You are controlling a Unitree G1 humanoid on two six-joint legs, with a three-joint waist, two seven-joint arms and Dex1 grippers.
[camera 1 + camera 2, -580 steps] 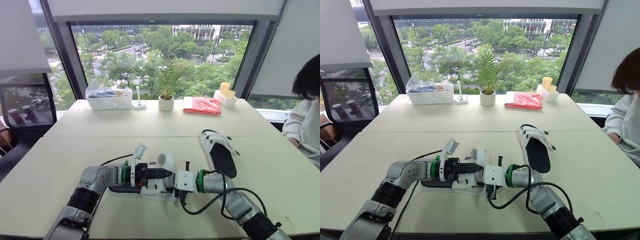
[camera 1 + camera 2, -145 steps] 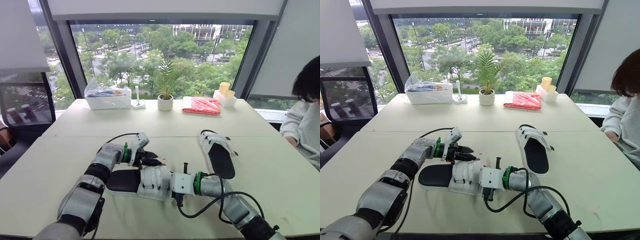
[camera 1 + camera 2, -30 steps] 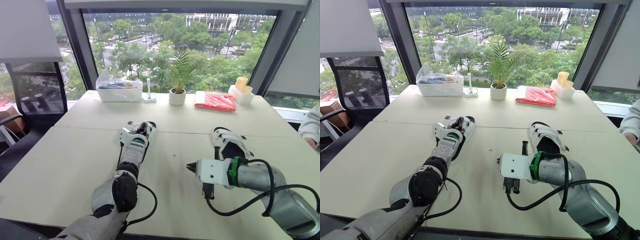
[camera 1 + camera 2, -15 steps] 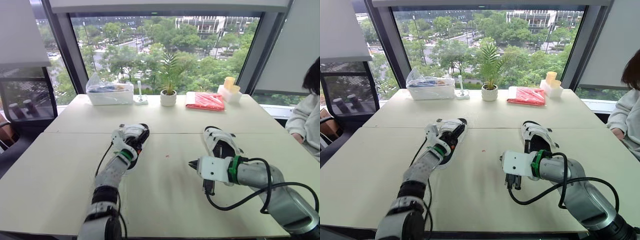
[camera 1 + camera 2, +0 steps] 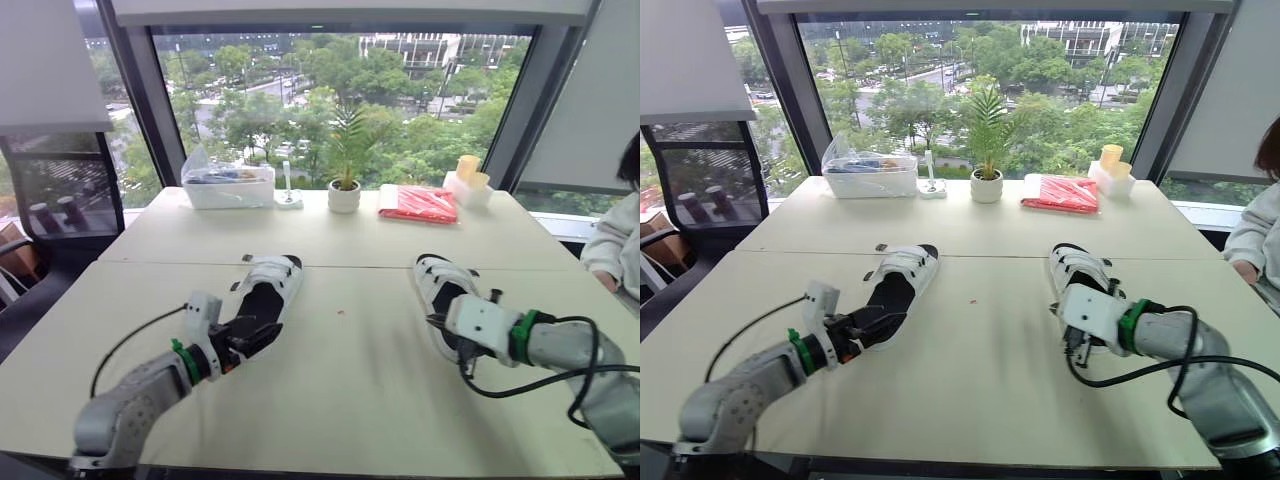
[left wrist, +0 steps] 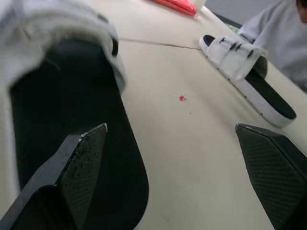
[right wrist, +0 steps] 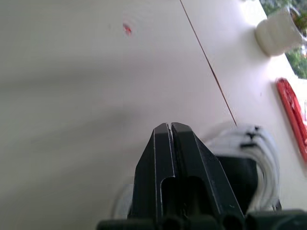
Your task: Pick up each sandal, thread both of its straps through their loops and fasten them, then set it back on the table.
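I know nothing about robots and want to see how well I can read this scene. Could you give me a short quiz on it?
1. True or false: the left sandal and the right sandal both lie on the table, with neither lifted.
2. Of the left pincer and the right pincer, which has its fingers apart? A) left B) right C) both
3. Fill in: by the window, between the plastic box and the red packet, stands a potted ____.
Key: 1 true; 2 A; 3 plant.
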